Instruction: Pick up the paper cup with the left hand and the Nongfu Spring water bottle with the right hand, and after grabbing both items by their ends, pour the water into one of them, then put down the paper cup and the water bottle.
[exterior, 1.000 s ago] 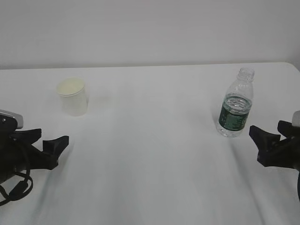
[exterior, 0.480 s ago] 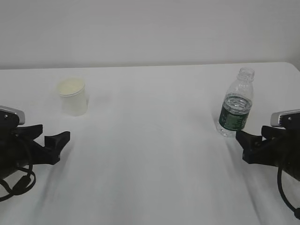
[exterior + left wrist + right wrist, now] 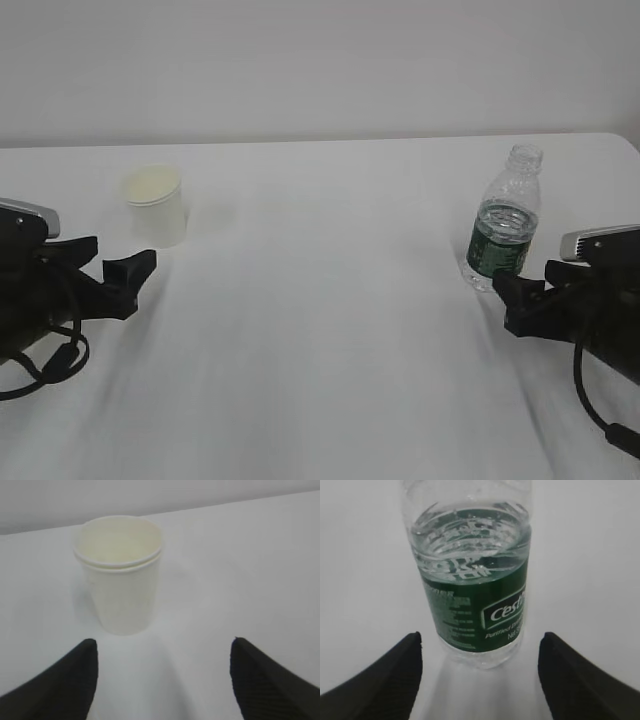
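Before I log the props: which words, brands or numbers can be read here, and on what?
"Cest", cut off at the edge: green label of the water bottle.
"Purified D", cut off, below it: same label.
Fine print left of it: too blurred to read.
Paper cup: no print visible.

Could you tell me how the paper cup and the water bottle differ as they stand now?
The paper cup is white and opaque; the water bottle is clear with a dark green label. The cup is shorter and wide-mouthed, the bottle taller with a narrow, capless neck. The bottle visibly holds water. Both stand upright on the table, ungrasped.
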Tool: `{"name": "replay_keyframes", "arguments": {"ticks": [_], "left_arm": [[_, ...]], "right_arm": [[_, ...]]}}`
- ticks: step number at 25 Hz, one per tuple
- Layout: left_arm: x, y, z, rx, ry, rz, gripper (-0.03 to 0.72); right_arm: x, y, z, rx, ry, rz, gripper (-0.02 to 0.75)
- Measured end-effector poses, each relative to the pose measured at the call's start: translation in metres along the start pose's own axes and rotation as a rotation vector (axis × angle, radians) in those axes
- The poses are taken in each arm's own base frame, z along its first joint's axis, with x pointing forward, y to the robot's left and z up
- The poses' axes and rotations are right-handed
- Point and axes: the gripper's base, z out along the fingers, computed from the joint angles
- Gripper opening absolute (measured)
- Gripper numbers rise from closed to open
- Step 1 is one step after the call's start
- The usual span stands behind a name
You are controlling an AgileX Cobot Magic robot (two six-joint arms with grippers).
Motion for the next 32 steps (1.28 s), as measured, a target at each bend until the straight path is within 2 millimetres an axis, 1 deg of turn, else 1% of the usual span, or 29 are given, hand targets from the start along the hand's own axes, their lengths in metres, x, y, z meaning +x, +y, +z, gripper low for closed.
{"name": "replay_keyframes", "arguments": {"ticks": [4,7,9,12,15,23,32], "left_arm": [[-0.001,0.0,0.003,0.0,-0.008,0.001,0.593],[0.001,0.0,0.003,0.0,0.002,0.0,0.593],[0.003,0.0,0.004,0.0,0.007,-0.001,0.593],[0.003,0.0,0.004,0.004,0.007,0.001,0.593],[0.003,0.0,0.004,0.009,0.007,0.003,0.593],[0.003,-0.001,0.004,0.014,0.008,0.006,0.592],[0.003,-0.001,0.004,0.015,0.008,0.006,0.591]], "right_arm": [[-0.002,-0.001,0.005,0.0,-0.01,-0.002,0.553],[-0.004,-0.001,0.007,0.001,-0.023,-0.004,0.555],[-0.005,-0.002,0.008,0.001,-0.026,-0.004,0.577],[-0.005,-0.002,0.008,0.001,-0.027,-0.004,0.633],[-0.005,-0.002,0.009,0.001,-0.024,-0.004,0.656],[0.008,0.0,0.025,-0.039,0.007,0.013,0.659],[-0.002,-0.002,0.035,-0.044,-0.04,0.018,0.659]]}}
